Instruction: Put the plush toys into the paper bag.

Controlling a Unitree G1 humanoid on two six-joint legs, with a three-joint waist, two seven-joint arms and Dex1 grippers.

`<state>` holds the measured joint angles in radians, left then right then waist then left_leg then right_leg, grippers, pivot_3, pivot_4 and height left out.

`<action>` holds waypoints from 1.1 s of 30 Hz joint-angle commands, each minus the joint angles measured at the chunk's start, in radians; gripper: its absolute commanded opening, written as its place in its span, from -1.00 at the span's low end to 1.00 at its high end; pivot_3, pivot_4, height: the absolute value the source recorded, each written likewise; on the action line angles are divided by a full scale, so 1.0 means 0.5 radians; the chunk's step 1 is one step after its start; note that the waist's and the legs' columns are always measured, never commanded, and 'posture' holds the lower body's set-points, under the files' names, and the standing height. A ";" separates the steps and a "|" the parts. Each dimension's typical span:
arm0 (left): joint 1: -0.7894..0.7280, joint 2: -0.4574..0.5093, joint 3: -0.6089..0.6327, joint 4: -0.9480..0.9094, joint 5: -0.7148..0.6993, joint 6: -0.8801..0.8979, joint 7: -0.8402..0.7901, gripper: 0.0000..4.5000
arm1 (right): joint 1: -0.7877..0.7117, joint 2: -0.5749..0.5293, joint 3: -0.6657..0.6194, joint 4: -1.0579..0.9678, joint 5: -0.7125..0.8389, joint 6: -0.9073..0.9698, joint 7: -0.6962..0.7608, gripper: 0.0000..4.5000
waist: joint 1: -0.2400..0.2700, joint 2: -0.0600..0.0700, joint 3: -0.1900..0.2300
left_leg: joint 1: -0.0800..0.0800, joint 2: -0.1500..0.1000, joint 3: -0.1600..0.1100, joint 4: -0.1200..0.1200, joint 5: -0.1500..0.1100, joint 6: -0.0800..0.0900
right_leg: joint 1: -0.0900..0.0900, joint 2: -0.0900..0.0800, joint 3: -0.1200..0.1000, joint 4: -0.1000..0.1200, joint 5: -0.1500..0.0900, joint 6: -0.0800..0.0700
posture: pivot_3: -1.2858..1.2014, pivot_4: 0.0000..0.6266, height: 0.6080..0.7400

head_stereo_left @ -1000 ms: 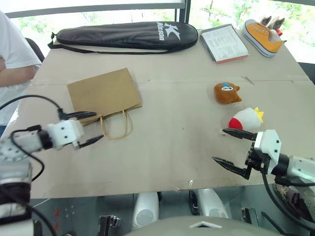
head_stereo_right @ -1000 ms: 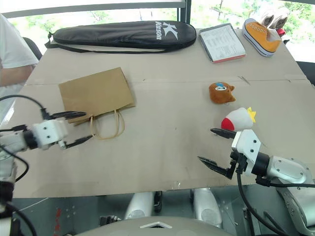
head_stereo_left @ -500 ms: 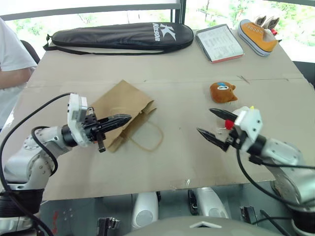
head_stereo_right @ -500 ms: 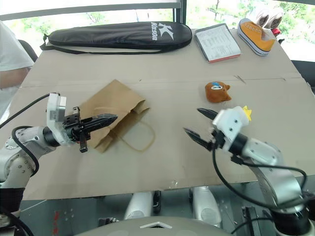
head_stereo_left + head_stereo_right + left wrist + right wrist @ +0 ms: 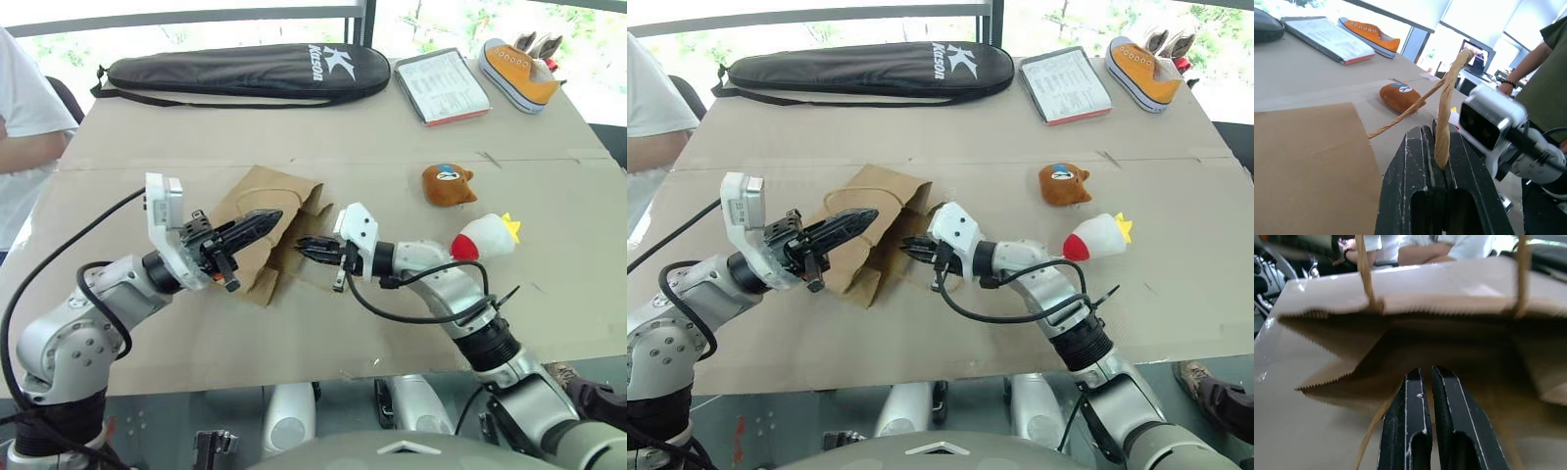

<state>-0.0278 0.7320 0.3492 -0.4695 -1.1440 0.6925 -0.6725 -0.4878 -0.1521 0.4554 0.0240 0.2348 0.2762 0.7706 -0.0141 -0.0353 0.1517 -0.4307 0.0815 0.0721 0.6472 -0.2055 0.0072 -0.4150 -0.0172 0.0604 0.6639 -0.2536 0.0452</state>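
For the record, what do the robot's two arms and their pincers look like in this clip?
Both arms are built of rounded silver-grey segments with black joints and loose black cables looping alongside. Each wrist carries a boxy white module. The left pincer and the right pincer each have two slim, tapered black fingers, scuffed with pale marks along the edges.
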 commanded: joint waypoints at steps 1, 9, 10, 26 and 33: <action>-0.001 -0.015 0.061 -0.157 -0.106 0.023 0.102 -1.00 | -0.185 0.233 0.039 0.462 -0.078 -0.259 0.063 -0.98 | -0.003 0.000 0.000 | 0.000 0.000 0.000 0.000 0.000 0.000 | 0.000 0.000 0.000 0.000 0.000 0.000 | 0.03 -0.52 1.00; 0.013 0.035 0.189 -0.233 -0.159 0.025 0.226 -1.00 | -0.329 0.502 0.139 1.266 -0.389 -0.636 0.055 -0.98 | -0.028 0.000 0.000 | -0.001 0.000 -0.002 -0.001 0.000 -0.001 | 0.000 0.001 -0.002 0.001 0.004 0.005 | 0.03 -0.52 1.00; 0.003 0.057 0.246 -0.221 -0.175 0.023 0.251 -1.00 | -0.314 0.496 0.145 1.302 -0.422 -0.656 0.049 -0.98 | -0.033 -0.001 -0.001 | 0.000 0.000 -0.002 -0.001 0.000 -0.001 | 0.000 0.000 -0.001 0.001 0.004 0.005 | 0.03 -0.52 1.00; -0.098 0.077 0.269 -0.115 -0.038 -0.050 0.243 -1.00 | -0.231 0.322 -0.169 0.893 -0.348 -0.765 0.002 -0.98 | -0.008 0.001 -0.002 | 0.007 -0.004 -0.001 -0.001 0.000 -0.002 | 0.006 -0.006 -0.002 0.001 0.000 -0.001 | 0.03 -0.52 1.00; -0.249 -0.022 0.047 0.035 0.175 -0.138 0.092 -1.00 | -0.035 0.028 -0.383 -0.107 -0.077 -0.194 0.065 -0.31 | -0.004 0.004 0.000 | 0.001 -0.002 -0.001 -0.007 0.000 -0.002 | -0.001 -0.001 -0.002 0.001 0.000 0.000 | 0.03 -0.52 1.00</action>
<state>-0.1271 0.7293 0.3855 -0.4630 -1.0839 0.6566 -0.5961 -0.5302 -0.0978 0.3088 0.1532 0.1453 0.0938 0.8034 -0.0162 -0.0334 0.1516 -0.4301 0.0807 0.0715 0.6432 -0.2053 0.0060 -0.4157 -0.0179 0.0593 0.6642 -0.2534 0.0450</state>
